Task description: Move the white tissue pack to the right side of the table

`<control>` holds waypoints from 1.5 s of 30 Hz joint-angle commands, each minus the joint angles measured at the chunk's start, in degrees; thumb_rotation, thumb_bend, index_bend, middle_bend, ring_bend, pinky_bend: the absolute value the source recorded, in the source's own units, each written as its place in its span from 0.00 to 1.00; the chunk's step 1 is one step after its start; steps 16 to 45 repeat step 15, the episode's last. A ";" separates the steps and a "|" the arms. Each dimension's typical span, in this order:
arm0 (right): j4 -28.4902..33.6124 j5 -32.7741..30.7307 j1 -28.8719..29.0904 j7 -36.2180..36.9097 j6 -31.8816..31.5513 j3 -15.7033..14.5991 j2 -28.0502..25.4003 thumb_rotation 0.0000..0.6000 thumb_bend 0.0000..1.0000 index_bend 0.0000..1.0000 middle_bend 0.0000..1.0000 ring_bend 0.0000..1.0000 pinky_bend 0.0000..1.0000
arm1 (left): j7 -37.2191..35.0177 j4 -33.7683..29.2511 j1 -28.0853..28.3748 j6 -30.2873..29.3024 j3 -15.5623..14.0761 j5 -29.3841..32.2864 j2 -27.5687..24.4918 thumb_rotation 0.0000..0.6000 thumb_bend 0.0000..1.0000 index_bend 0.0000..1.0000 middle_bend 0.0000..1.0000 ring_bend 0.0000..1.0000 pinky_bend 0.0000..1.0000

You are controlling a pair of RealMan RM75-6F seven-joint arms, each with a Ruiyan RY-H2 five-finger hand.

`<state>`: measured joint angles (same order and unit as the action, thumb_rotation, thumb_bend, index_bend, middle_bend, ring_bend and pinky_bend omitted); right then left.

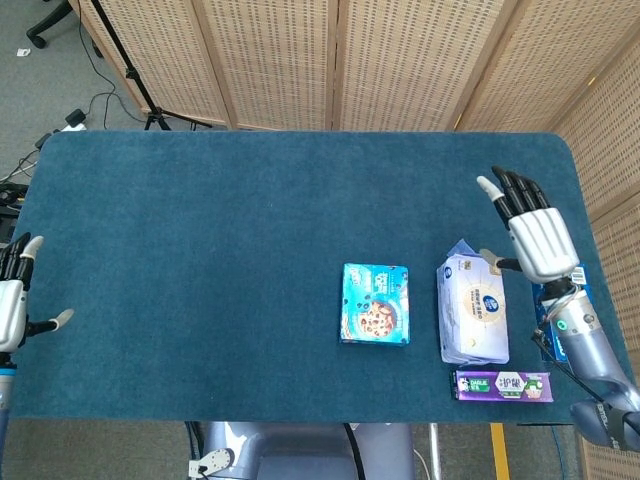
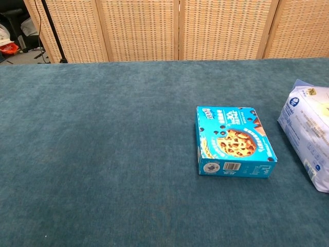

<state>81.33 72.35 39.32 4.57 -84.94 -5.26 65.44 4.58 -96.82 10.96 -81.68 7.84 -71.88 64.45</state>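
The white tissue pack (image 1: 472, 313) lies flat on the blue table (image 1: 250, 230), right of centre near the front edge; in the chest view the tissue pack (image 2: 309, 131) sits at the right border, partly cut off. My right hand (image 1: 530, 230) hovers raised to the right of the pack, fingers spread, holding nothing. My left hand (image 1: 12, 300) is at the far left edge of the table, fingers apart and empty. Neither hand shows in the chest view.
A blue cookie box (image 1: 375, 304) lies just left of the tissue pack, also seen as the cookie box (image 2: 234, 141) in the chest view. A purple toothpaste box (image 1: 502, 385) lies in front of the tissue pack. A blue box (image 1: 565, 290) sits at the table's right edge, behind my right arm.
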 commanded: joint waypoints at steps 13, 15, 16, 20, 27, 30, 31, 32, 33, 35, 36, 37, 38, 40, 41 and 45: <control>0.92 -1.82 -16.37 -5.15 -5.46 1.84 4.71 1.00 0.00 0.00 0.00 0.00 0.00 | -2.50 5.92 -2.72 -4.46 -1.71 -5.33 3.18 1.00 0.00 0.00 0.00 0.00 0.00; 0.70 -1.63 -17.49 -4.83 -5.18 2.34 4.76 1.00 0.00 0.00 0.00 0.00 0.00 | -3.03 6.76 -2.70 -4.50 -1.51 -5.59 3.42 1.00 0.00 0.00 0.00 0.00 0.00; 0.70 -1.63 -17.49 -4.83 -5.18 2.34 4.76 1.00 0.00 0.00 0.00 0.00 0.00 | -3.03 6.76 -2.70 -4.50 -1.51 -5.59 3.42 1.00 0.00 0.00 0.00 0.00 0.00; 0.70 -1.63 -17.49 -4.83 -5.18 2.34 4.76 1.00 0.00 0.00 0.00 0.00 0.00 | -3.03 6.76 -2.70 -4.50 -1.51 -5.59 3.42 1.00 0.00 0.00 0.00 0.00 0.00; 0.70 -1.63 -17.49 -4.83 -5.18 2.34 4.76 1.00 0.00 0.00 0.00 0.00 0.00 | -3.03 6.76 -2.70 -4.50 -1.51 -5.59 3.42 1.00 0.00 0.00 0.00 0.00 0.00; 0.70 -1.63 -17.49 -4.83 -5.18 2.34 4.76 1.00 0.00 0.00 0.00 0.00 0.00 | -3.03 6.76 -2.70 -4.50 -1.51 -5.59 3.42 1.00 0.00 0.00 0.00 0.00 0.00; 0.70 -1.63 -17.49 -4.83 -5.18 2.34 4.76 1.00 0.00 0.00 0.00 0.00 0.00 | -3.03 6.76 -2.70 -4.50 -1.51 -5.59 3.42 1.00 0.00 0.00 0.00 0.00 0.00; 0.70 -1.63 -17.49 -4.83 -5.18 2.34 4.76 1.00 0.00 0.00 0.00 0.00 0.00 | -3.03 6.76 -2.70 -4.50 -1.51 -5.59 3.42 1.00 0.00 0.00 0.00 0.00 0.00; 0.70 -1.63 -17.49 -4.83 -5.18 2.34 4.76 1.00 0.00 0.00 0.00 0.00 0.00 | -3.03 6.76 -2.70 -4.50 -1.51 -5.59 3.42 1.00 0.00 0.00 0.00 0.00 0.00; 0.70 -1.63 -17.49 -4.83 -5.18 2.34 4.76 1.00 0.00 0.00 0.00 0.00 0.00 | -3.03 6.76 -2.70 -4.50 -1.51 -5.59 3.42 1.00 0.00 0.00 0.00 0.00 0.00; 0.70 -1.63 -17.49 -4.83 -5.18 2.34 4.76 1.00 0.00 0.00 0.00 0.00 0.00 | -3.03 6.76 -2.70 -4.50 -1.51 -5.59 3.42 1.00 0.00 0.00 0.00 0.00 0.00; 0.70 -1.63 -17.49 -4.83 -5.18 2.34 4.76 1.00 0.00 0.00 0.00 0.00 0.00 | -3.03 6.76 -2.70 -4.50 -1.51 -5.59 3.42 1.00 0.00 0.00 0.00 0.00 0.00; 0.70 -1.63 -17.49 -4.83 -5.18 2.34 4.76 1.00 0.00 0.00 0.00 0.00 0.00 | -3.03 6.76 -2.70 -4.50 -1.51 -5.59 3.42 1.00 0.00 0.00 0.00 0.00 0.00; 0.70 -1.63 -17.49 -4.83 -5.18 2.34 4.76 1.00 0.00 0.00 0.00 0.00 0.00 | -3.03 6.76 -2.70 -4.50 -1.51 -5.59 3.42 1.00 0.00 0.00 0.00 0.00 0.00; 0.70 -1.63 -17.49 -4.83 -5.18 2.34 4.76 1.00 0.00 0.00 0.00 0.00 0.00 | -3.03 6.76 -2.70 -4.50 -1.51 -5.59 3.42 1.00 0.00 0.00 0.00 0.00 0.00; 0.70 -1.63 -17.49 -4.83 -5.18 2.34 4.76 1.00 0.00 0.00 0.00 0.00 0.00 | -3.03 6.76 -2.70 -4.50 -1.51 -5.59 3.42 1.00 0.00 0.00 0.00 0.00 0.00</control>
